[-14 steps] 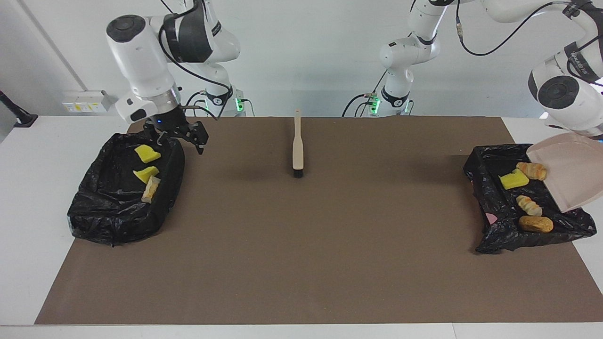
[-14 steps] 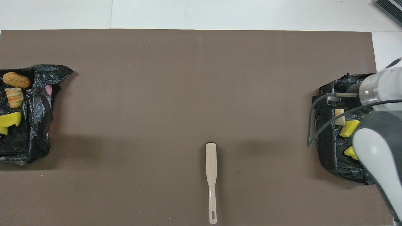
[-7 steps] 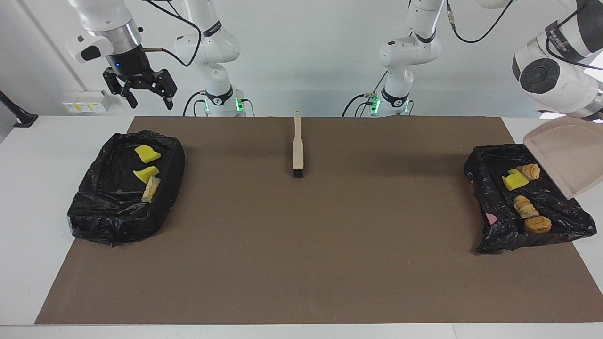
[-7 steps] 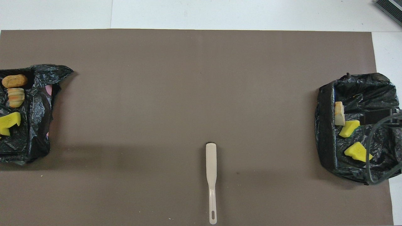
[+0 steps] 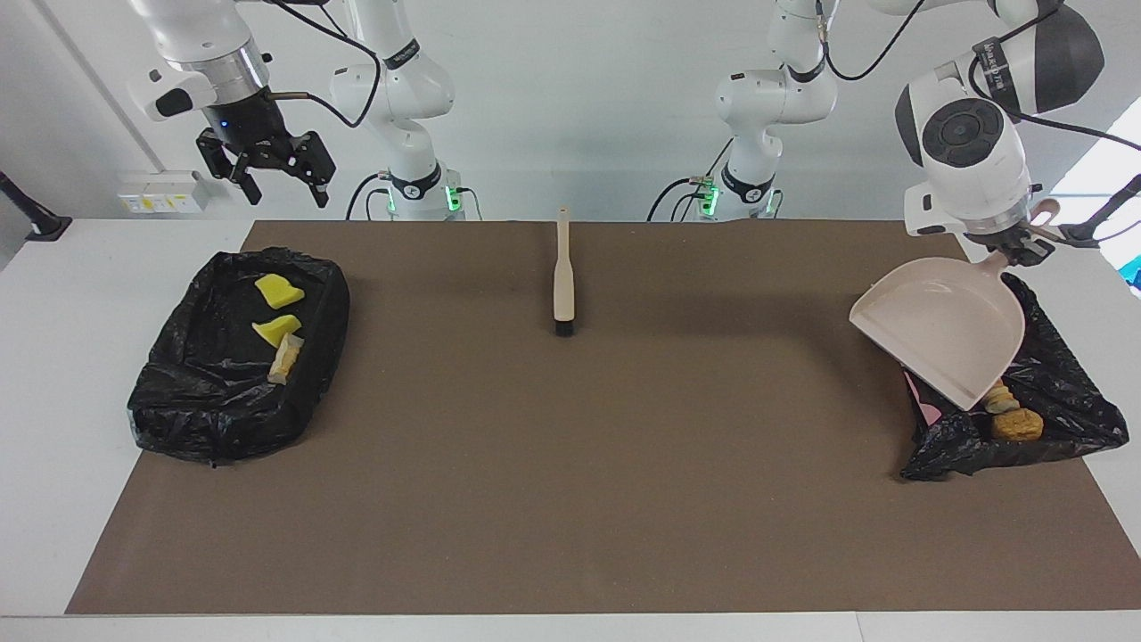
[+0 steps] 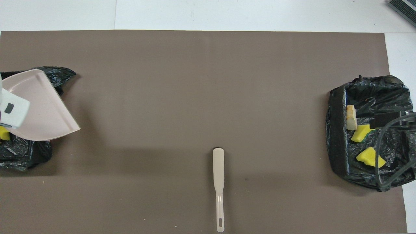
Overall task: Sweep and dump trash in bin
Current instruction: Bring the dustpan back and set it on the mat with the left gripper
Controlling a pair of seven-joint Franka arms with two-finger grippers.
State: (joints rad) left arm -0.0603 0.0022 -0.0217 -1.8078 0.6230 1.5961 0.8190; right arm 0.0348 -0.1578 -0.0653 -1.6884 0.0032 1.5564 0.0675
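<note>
Yellow and tan trash (image 5: 276, 323) already lies in both bins; left hand (image 5: 1019, 251) grips the emptied dustpan (image 5: 947, 326) at three o'clock, right hand (image 5: 267, 167) released.

Brown mat (image 5: 570, 464) covering most of the white table (image 5: 62, 374). Wall socket (image 5: 160, 190) on the wall above the table's edge at the right arm's end. Dark ribbed object (image 6: 403, 7) at one table corner.

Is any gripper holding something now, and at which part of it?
The left gripper holds the dustpan by its handle, over the bin at the left arm's end. The right gripper is open and holds nothing.
</note>
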